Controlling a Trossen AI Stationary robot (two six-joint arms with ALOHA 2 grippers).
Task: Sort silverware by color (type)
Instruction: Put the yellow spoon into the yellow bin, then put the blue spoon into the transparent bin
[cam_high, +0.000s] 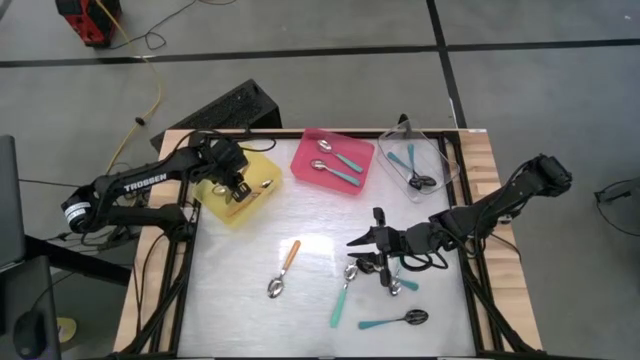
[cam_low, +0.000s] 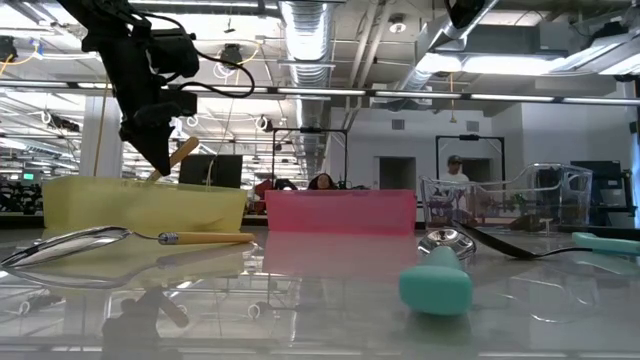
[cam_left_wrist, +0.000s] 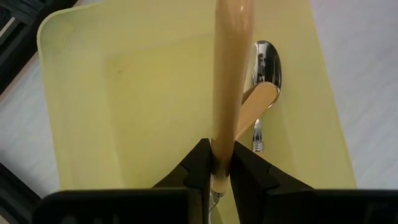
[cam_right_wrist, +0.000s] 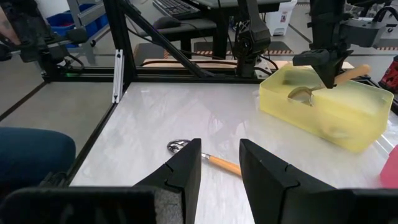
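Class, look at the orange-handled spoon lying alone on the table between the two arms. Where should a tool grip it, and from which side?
Grip the orange-handled spoon at mid-handle, coming straight down from above with the fingers across its width. It lies flat on the table, and the handle is straight and narrow, while the shiny bowl is rounded and looks likelier to slip. Nothing crowds it, so either side of the handle is free.

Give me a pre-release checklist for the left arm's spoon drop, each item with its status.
1. Left gripper shut on the orange-handled spoon: ok.
2. Spoon over the yellow tray: ok.
3. Tray matches colour, another orange-handled spoon already inside: ok.
4. Height above tray floor suitable for release: cannot tell.
5. Right gripper partly open, away from the tray, above the table: ok.
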